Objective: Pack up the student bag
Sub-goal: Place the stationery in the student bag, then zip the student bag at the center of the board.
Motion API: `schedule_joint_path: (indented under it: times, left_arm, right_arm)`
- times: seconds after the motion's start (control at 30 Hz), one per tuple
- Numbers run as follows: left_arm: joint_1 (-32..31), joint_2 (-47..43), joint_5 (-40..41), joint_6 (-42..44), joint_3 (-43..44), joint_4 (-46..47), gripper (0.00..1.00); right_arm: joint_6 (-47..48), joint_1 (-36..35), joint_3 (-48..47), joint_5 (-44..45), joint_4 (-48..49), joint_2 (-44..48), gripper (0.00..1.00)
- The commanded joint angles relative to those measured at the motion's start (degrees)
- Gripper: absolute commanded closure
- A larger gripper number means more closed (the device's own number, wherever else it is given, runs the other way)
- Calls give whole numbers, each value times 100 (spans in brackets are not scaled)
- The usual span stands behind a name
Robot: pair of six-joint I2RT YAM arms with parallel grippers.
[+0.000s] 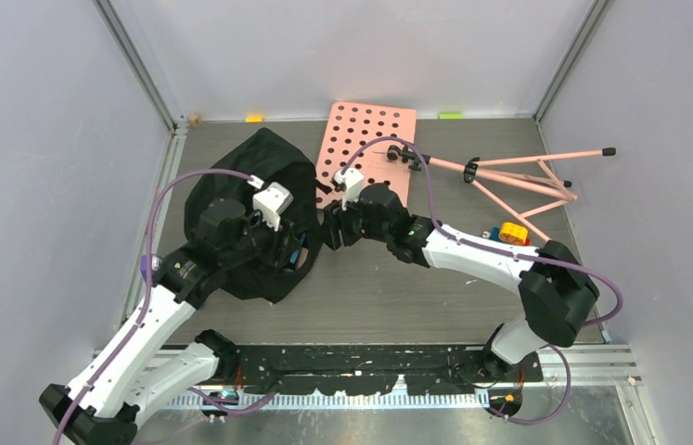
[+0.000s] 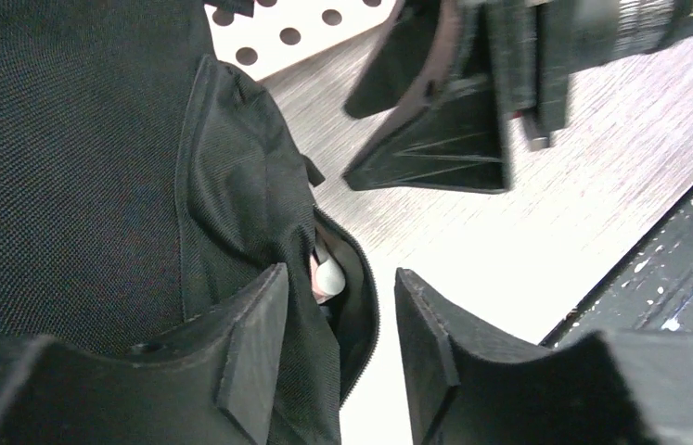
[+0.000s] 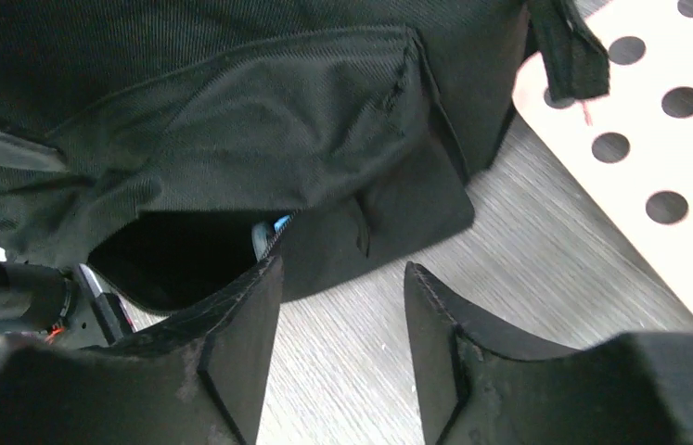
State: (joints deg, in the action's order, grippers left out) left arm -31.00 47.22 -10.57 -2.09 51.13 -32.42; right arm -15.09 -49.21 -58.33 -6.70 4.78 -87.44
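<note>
Bag location: the bag [image 1: 273, 162] lies flat on the left-centre of the table [image 1: 398, 287], with its open mouth turned toward the right side.
Left gripper: my left gripper [image 2: 340, 278] hangs over the rim of the mouth. Its jaws stand apart, with the zip edge between them but not clamped.
Right gripper: my right gripper [image 3: 342, 269] sits just beside the bag's right edge. Its jaws stand apart with only bare table between them, and it holds nothing.
Done so far: the mouth is unzipped and gaping. A pale object [image 2: 327, 276] shows inside it in the left wrist view, and a blue edge shows in the right wrist view. I cannot identify either one. I judge that at least one article is already packed.
Left to do: a pink pegboard [image 1: 370, 139] lies touching or just beside the bag's far right edge. A pink folding stand [image 1: 519, 176] and a small yellow item [image 1: 512, 232] lie well apart from the bag, on the right. I judge the task to be partway along, with these articles not yet loaded and the zip not yet closed. Whether all of them belong in the bag, I cannot tell.
Surface: grey, brushed-looking tabletop, flat and hard. A black mounting strip runs along the near edge.
Room: plain pale walls [image 1: 36, 139] on three sides, with metal frame rails [image 1: 138, 56] in the corners.
</note>
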Motion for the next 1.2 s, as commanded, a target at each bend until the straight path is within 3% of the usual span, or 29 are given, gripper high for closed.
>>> schedule_joint_path:
  times: [0.0, 0.17, 0.53, 0.57, 0.67, 0.73, 1.17]
  left_arm:
    - [-2, -245, -296, 88, -91, 454, 49]
    - [-2, -187, -195, 79, -52, 412, 42]
    - [2, -105, -2, 69, -38, 369, 41]
    - [-2, -95, 26, 70, -34, 361, 41]
    - [-2, -83, 100, 68, -33, 351, 41]
    - [-2, -93, 150, 68, -33, 345, 41]
    - [-2, -94, 224, 44, -33, 343, 41]
  right_arm:
    - [57, 124, -220, -560, 955, -452, 46]
    - [3, 140, -462, -757, 969, -881, 53]
    - [-221, 147, -603, -1367, 1270, -1280, 67]
    - [-222, 148, -620, -1428, 1275, -1312, 70]
    - [-218, 144, -713, -1543, 1150, -1355, 94]
    - [-256, 136, -704, -1628, 1074, -1345, 99]
    - [-696, -461, -134, -1467, 1229, -835, 99]
